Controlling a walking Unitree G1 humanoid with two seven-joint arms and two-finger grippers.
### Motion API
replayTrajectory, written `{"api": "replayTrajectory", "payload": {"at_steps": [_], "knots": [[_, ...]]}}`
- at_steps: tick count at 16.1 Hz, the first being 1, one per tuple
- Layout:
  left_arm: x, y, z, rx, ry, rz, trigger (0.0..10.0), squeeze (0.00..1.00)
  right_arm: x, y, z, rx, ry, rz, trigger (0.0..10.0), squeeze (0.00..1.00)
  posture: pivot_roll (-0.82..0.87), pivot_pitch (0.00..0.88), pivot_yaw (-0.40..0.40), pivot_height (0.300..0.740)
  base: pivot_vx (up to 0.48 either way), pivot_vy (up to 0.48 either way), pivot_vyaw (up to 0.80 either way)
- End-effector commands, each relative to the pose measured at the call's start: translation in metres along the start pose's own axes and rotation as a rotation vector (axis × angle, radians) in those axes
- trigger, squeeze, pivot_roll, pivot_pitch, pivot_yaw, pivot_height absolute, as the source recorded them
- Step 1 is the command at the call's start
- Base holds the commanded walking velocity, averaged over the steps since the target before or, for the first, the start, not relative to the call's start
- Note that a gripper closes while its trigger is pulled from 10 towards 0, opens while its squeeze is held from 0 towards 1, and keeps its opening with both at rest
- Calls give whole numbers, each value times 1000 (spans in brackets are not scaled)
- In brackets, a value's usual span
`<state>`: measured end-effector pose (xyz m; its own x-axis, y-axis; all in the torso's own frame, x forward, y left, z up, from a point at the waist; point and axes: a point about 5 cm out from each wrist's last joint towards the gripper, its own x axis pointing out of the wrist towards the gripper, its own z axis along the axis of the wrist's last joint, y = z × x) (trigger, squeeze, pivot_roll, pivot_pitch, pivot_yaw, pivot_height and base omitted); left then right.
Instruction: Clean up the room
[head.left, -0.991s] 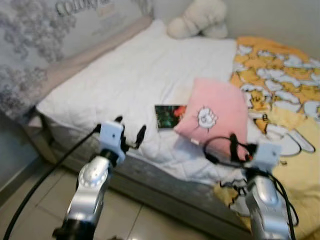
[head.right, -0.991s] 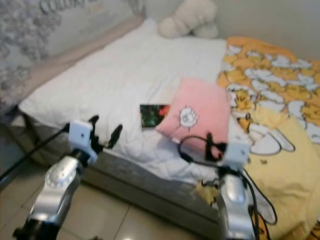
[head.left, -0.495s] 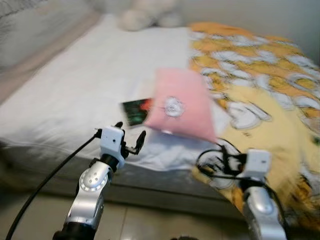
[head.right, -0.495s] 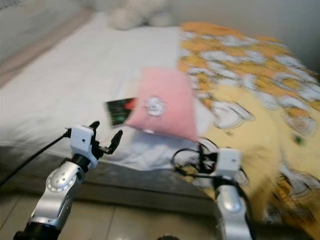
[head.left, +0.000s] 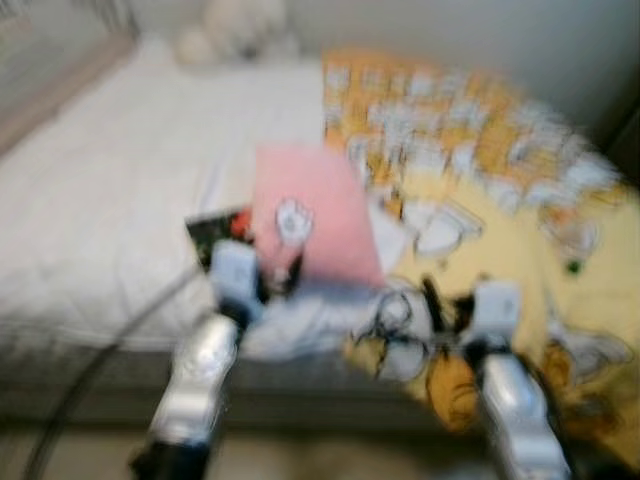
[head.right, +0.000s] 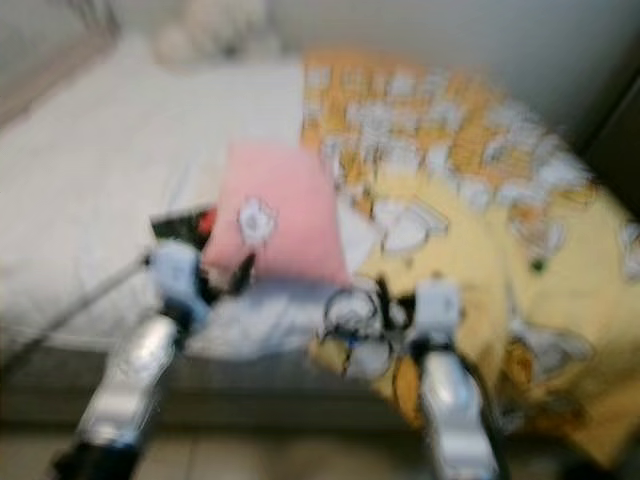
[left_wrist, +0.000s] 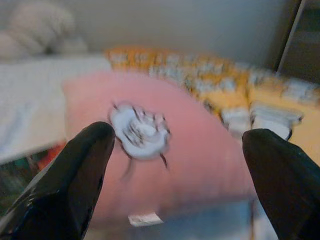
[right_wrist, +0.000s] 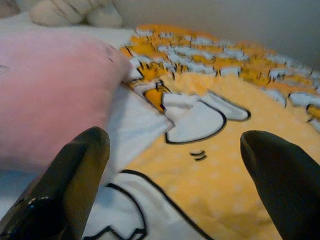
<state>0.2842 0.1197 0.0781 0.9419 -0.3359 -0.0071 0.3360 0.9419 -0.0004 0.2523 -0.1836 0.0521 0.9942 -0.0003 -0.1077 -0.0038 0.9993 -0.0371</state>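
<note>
A pink pillow (head.left: 312, 215) with a white cartoon patch lies on the bed, partly over a dark book (head.left: 213, 227) at its left. A yellow cartoon-print blanket (head.left: 500, 190) covers the bed's right side. My left gripper (head.left: 268, 278) is open and raised at the bed's front edge, just in front of the pillow (left_wrist: 165, 165). My right gripper (head.left: 447, 300) is open over the blanket's front edge (right_wrist: 210, 165), right of the pillow. Neither holds anything. The head views are blurred.
A white quilted sheet (head.left: 100, 200) covers the left of the bed. A cream plush toy (head.left: 235, 28) sits at the head of the bed by the wall. Tiled floor runs along the bed's front.
The camera has swung right and closer to the bed, so the pillow and blanket now sit nearer the middle. Both grippers stay raised and open. The picture is more blurred.
</note>
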Motion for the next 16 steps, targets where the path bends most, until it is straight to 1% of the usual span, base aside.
{"api": "replayTrajectory", "payload": {"at_steps": [1,2,3,5,6,7,8,9,12,13,14,16], "knots": [[2,15,4,36,1,65,10000,0,8,5,8,16,-24,18,10000,0,78,0,-62,740,0,0,0],[2,19,5,20,-1,106,10000,0,10,4,11,49,-29,9,10000,0,79,0,-60,740,0,0,0],[0,21,4,-17,4,139,10000,0,10,4,11,68,-26,5,10000,0,79,0,-61,740,0,0,0],[-2,16,3,-18,6,133,10000,0,8,2,7,54,-10,6,10000,0,79,0,-56,740,0,0,0],[-3,16,4,-49,-4,144,10000,0,7,2,5,41,-3,14,10000,0,78,0,-54,740,0,0,0],[-2,17,5,-60,-6,144,10000,0,8,2,5,40,-1,14,10000,0,77,0,-52,740,424,0,0],[-2,18,6,-52,-12,150,10000,0,8,2,4,39,4,13,10000,0,76,0,-50,740,472,0,0],[2,22,10,-37,-20,156,10000,0,9,3,3,42,12,15,10000,0,73,0,-45,740,480,0,0],[4,24,12,-28,-23,154,10000,0,9,3,2,41,13,13,10000,0,71,0,-42,740,477,0,0],[6,25,14,-4,-28,149,10000,0,9,2,1,42,16,9,10000,0,71,0,-42,740,480,0,0],[6,26,15,4,-29,145,10000,0,9,1,0,41,20,5,10000,0,69,0,-39,740,480,0,0],[7,28,16,2,-28,152,10000,0,7,1,-3,42,29,-2,10000,0,69,0,-34,740,480,0,0]]}}
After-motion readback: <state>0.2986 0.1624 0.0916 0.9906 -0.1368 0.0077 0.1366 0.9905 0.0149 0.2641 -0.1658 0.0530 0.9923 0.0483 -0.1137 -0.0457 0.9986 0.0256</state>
